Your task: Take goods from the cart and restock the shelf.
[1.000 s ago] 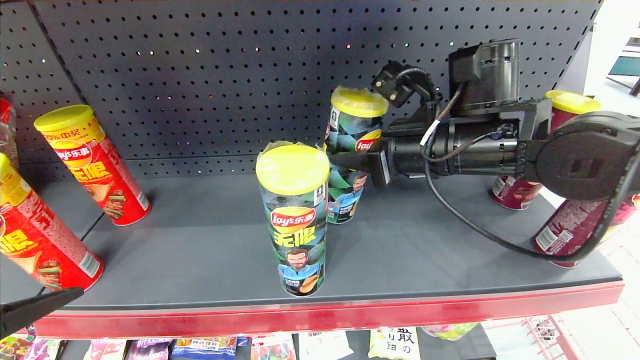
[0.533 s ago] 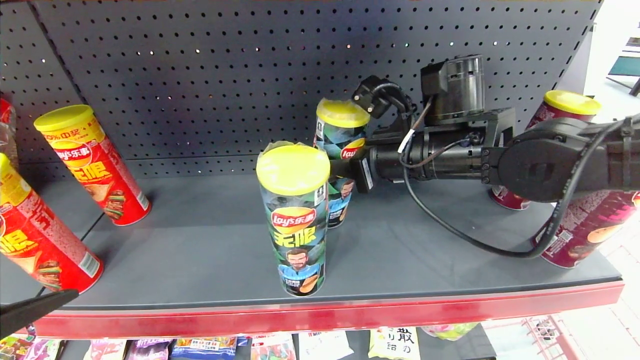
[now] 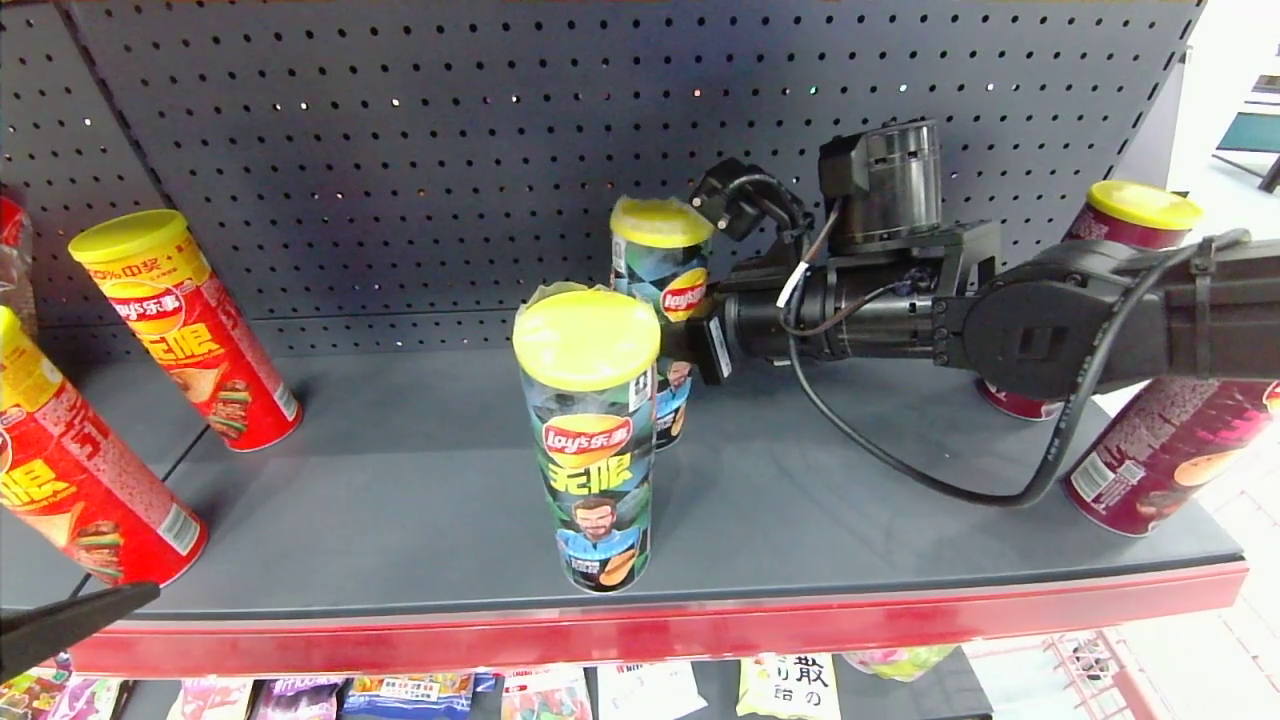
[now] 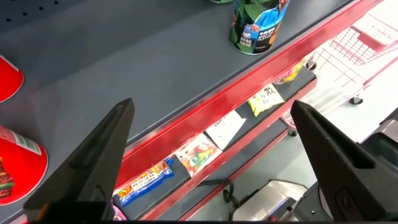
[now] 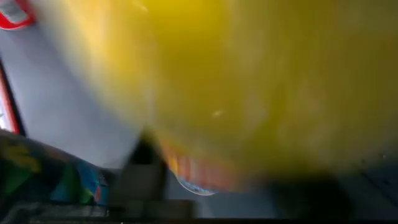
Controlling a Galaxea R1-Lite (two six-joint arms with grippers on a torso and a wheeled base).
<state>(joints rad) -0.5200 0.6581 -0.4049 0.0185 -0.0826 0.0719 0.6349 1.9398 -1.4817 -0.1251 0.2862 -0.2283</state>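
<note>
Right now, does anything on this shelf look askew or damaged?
The front green can has a pale flap sticking up behind its yellow lid, as if a seal lifted. The rear green can, in the right tool, has a similarly uneven lid edge.

Grey shelf [image 3: 400, 500], green can [image 3: 592, 450] upright front, red cans [image 3: 185, 330] left, maroon cans [image 3: 1145, 468] right.

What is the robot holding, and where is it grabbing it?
The right end effector grips the rear green chip can by its side, about mid-height. The left end effector is open and empty.
</note>
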